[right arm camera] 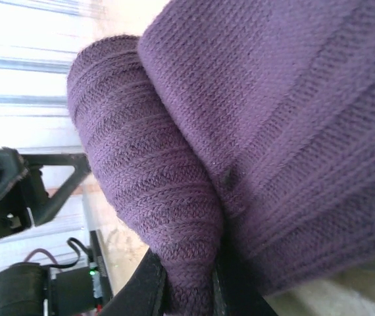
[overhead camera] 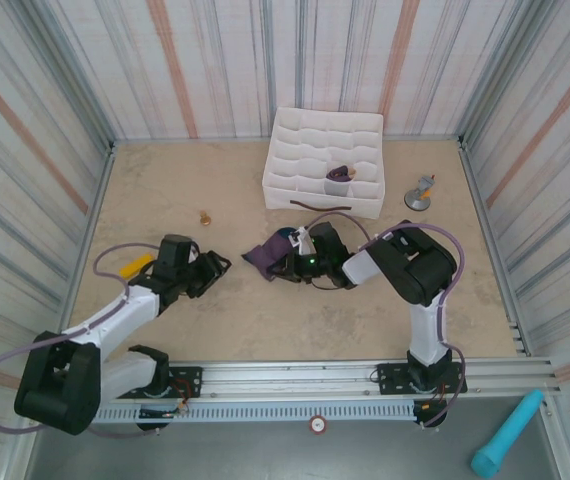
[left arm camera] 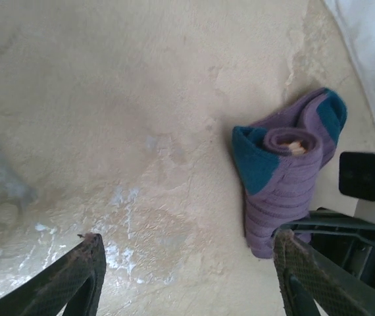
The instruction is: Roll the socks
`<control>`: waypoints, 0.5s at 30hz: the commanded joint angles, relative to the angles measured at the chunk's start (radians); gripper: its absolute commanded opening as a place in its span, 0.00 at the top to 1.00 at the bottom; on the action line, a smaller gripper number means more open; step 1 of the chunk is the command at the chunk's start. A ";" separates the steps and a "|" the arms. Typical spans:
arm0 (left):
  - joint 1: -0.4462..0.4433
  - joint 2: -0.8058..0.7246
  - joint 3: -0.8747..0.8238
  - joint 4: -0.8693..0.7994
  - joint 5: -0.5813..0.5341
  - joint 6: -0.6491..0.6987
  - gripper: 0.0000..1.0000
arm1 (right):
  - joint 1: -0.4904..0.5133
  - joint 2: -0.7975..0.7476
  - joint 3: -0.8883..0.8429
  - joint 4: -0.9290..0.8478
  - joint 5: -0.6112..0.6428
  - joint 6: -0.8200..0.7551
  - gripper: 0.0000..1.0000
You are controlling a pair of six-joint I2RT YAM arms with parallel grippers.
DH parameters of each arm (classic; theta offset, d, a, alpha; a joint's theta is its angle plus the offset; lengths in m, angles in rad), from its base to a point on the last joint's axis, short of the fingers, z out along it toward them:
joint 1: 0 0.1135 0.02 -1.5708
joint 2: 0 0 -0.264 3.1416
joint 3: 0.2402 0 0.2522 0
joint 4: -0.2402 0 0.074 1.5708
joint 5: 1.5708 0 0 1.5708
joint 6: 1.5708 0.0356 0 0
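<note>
The purple socks lie as a partly rolled bundle on the tan table, just in front of the white box. In the left wrist view the socks show teal toe patches and a rolled core. My right gripper is shut on a fold of the socks, the knit pinched between its black fingers. My left gripper stands open a short way left of the bundle, nothing between its fingers; its right finger sits beside the sock's lower end.
A white gridded fabric box stands behind the socks, with a small purple item in one cell. A grey metal stand sits at the right. A small brass object lies at the left. Striped walls enclose the table.
</note>
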 commanded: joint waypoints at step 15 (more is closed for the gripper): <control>-0.149 0.405 0.202 0.268 0.002 0.094 0.40 | -0.011 0.015 0.069 -0.598 0.193 -0.058 1.00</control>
